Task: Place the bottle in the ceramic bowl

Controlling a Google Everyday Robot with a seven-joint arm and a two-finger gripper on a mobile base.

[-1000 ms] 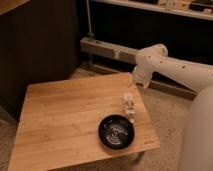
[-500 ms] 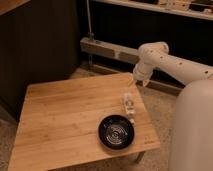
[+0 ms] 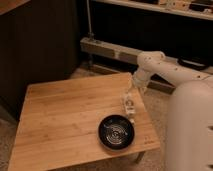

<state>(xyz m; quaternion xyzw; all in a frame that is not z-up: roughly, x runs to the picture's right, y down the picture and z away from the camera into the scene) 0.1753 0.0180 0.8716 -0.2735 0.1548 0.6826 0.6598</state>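
Observation:
The small whitish bottle [image 3: 129, 104] lies on its side on the wooden table [image 3: 65, 120], near its right edge. The glossy black ceramic bowl [image 3: 116, 132] with pale rings inside sits just in front of the bottle, near the table's front right corner, with nothing in it. My gripper [image 3: 130, 91] hangs from the white arm [image 3: 165, 67] that reaches in from the right. It is right above the bottle, with a clear gap between them.
The white arm's large body [image 3: 192, 125] fills the right side of the view, next to the table. A dark cabinet [image 3: 35, 45] stands behind the table on the left. A metal rail [image 3: 110, 50] runs along the back wall.
The gripper has come down a little towards the bottle. The bottle and the bowl have not moved.

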